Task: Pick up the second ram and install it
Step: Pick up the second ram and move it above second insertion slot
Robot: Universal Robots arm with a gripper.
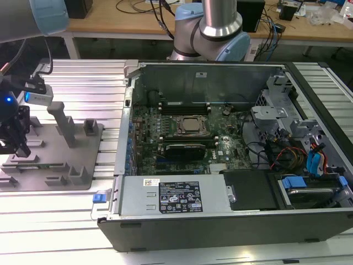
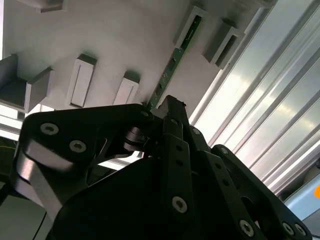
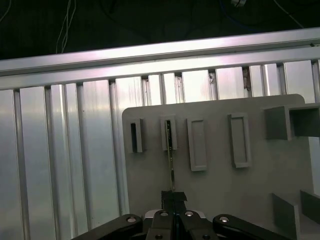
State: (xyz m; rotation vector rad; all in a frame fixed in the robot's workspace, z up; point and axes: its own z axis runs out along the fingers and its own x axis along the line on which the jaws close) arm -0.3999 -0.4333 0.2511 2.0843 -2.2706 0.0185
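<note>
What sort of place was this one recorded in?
Probably a robotics lab test bench: an open computer case with its motherboard exposed lies on a slotted aluminium table, beside a grey fixture plate where the gripper is closed on the second ram; cable-strewn wooden desks stand behind.

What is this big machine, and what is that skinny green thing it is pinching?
It is a robot arm with a black gripper for a hand. The exterior view comes from a camera off the arm; both wrist views come from cameras riding on it. On the ribbed metal table sit an open computer and a grey holder plate. The gripper is closed on the second ram, a thin green memory stick, whose far end sits at a slot in that plate.
</note>
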